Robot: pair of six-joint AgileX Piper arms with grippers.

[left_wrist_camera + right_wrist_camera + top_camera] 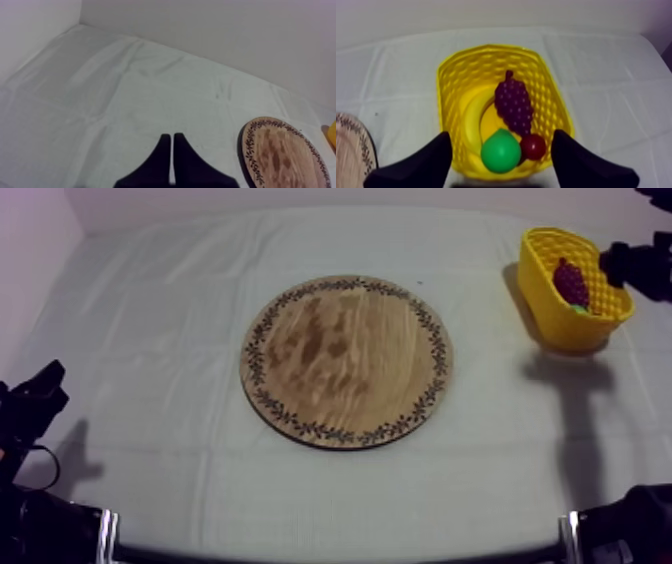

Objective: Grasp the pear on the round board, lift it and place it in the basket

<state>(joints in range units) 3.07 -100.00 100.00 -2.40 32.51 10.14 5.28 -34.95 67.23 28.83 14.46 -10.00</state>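
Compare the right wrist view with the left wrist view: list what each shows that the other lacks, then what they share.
Right wrist view, not the left: the pear, banana, bunch of grapes and small red fruit lying inside the yellow basket, with the open right gripper over its near rim. Left wrist view, not the right: the left gripper, fingers together as a wedge, over the cloth. Shared: the wooden board with its patterned rim, and the cloth.

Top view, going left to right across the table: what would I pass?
The left arm's black two-fingered gripper → round wooden board with a patterned rim → yellow openwork basket.
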